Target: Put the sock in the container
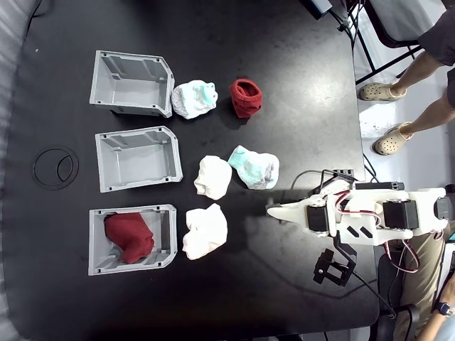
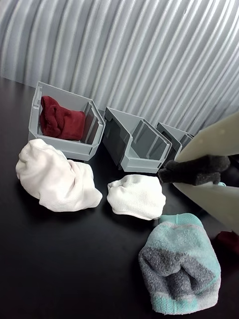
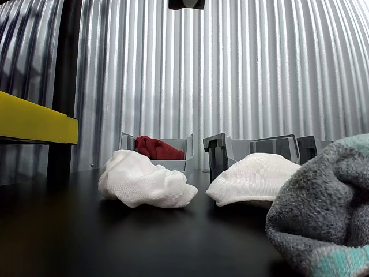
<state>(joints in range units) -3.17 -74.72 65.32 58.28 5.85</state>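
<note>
Claw point(image 1: 273, 209) at the tip of the white arm point(image 1: 370, 217), poised over the black counter point(image 1: 284, 57) and carrying no sock. In the wrist view its two cream plates point(image 2: 219, 139) meet around a black pad point(image 2: 196, 172); they are pressed together.

The dark red sock point(image 1: 246, 97), hollow mouth upward, lies loose on the counter, well apart from the claw. Just beside the sock is a white-and-mint sock point(image 1: 193, 98), and beyond that the nearest of three grey bins point(image 1: 131, 67). The bin farthest from the sock, taken here as the container point(image 1: 165, 238), already holds another red sock point(image 1: 129, 236).

Between the sock and the claw lies a second mint sock point(image 1: 254, 167), with a white sock point(image 1: 212, 176) beside it; another white sock point(image 1: 205, 231) rests farther from the sock, just beside the container.

Likely hazards:
- the arm sweeping the mint sock aside on its way out;
- the white-and-mint neighbour being pinched along with the sock;
- soft knit slipping from a shallow grip;
- the sock catching on a tall bin wall at release.
</note>
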